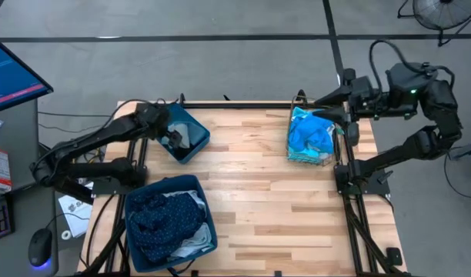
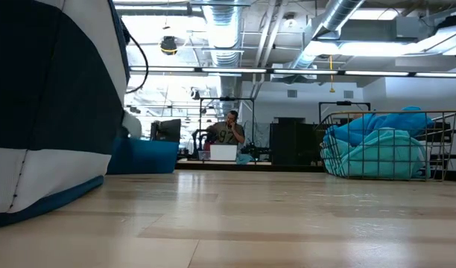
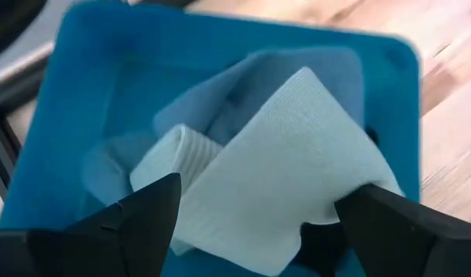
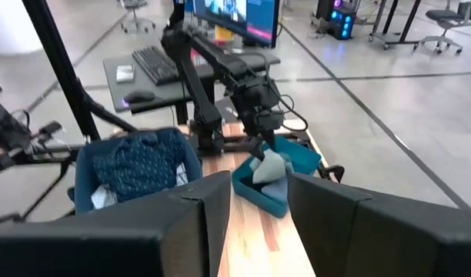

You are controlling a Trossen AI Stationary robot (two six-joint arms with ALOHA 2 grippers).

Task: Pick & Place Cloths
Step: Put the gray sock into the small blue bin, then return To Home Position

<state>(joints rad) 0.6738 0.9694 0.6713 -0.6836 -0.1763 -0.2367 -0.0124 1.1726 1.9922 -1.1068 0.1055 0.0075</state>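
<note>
A small blue bin (image 1: 198,142) sits at the table's far left, and my left gripper (image 3: 258,223) hangs open over it, slanting down. Inside the bin a pale grey-green ribbed cloth (image 3: 282,161) lies on a pale grey-blue cloth (image 3: 220,100); my fingers stand apart on either side, above them. A larger blue bin (image 1: 166,182) at the near left holds a navy dotted cloth (image 1: 162,219). The wire basket (image 1: 291,142) at the far right holds bright blue and turquoise cloths (image 1: 308,135). My right gripper (image 4: 258,208) is raised above the basket, open, with nothing between its fingers.
Bare wooden table stretches between the bins and the basket (image 2: 392,145). Beyond the table's left edge stands a desk with a monitor, keyboard and mouse (image 1: 39,246). A person (image 2: 228,134) sits far back in the room. The large bin's wall (image 2: 49,112) fills the low view's left.
</note>
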